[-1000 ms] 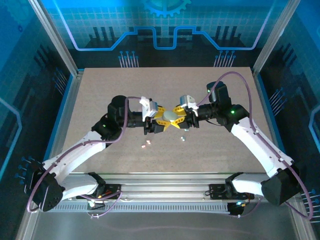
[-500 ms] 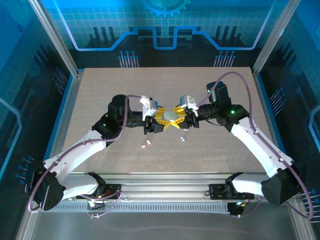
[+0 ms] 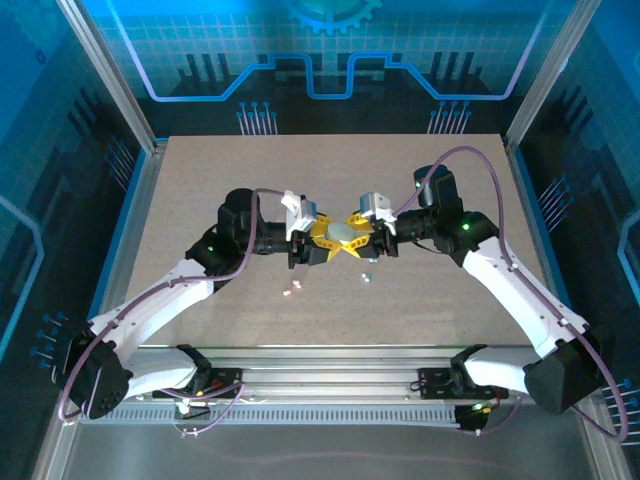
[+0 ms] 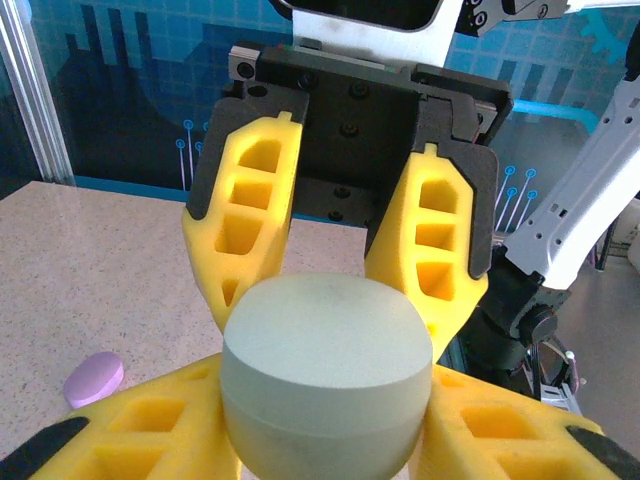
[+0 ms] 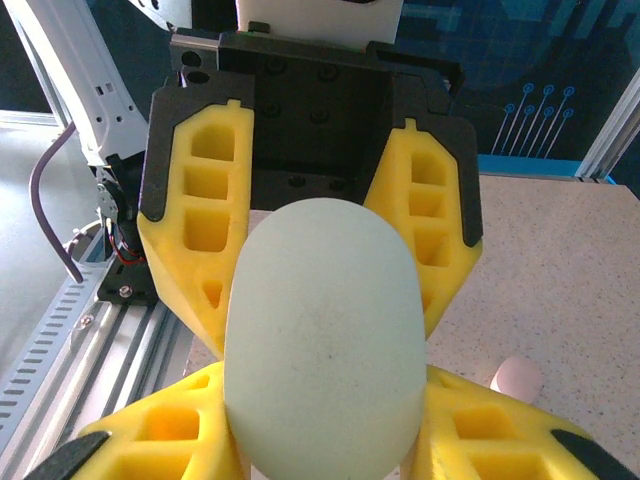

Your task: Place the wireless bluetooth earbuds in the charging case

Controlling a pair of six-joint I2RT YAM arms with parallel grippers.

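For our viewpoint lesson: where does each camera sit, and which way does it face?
Top external: above and behind, looking down on the table; left arm and right arm meet at the mint case.
Left wrist: looks along the left fingers at the case; right fingers opposite.
Right wrist: along the right fingers at the case; left fingers opposite.
All three share the case.

Speckled beige table point(image 3: 200, 180), blue patterned backdrop point(image 3: 420, 40)
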